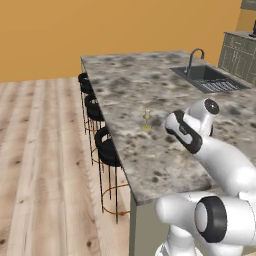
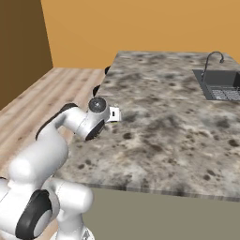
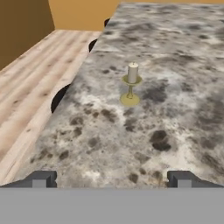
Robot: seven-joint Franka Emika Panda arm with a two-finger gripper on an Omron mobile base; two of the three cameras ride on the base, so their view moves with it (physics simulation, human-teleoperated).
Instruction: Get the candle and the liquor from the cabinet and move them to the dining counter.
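Standing upright on the marble tabletop [image 3: 183, 109], the candle [image 3: 131, 83] sat apart from the empty, spread hand [image 3: 111, 178]; a careless arm swing could have toppled its narrow candlestick.

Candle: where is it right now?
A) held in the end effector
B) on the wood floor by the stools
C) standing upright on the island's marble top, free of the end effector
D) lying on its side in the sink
C: the candle stands upright on its brass holder on the dining counter, ahead of the open end effector, whose fingertips hold nothing.
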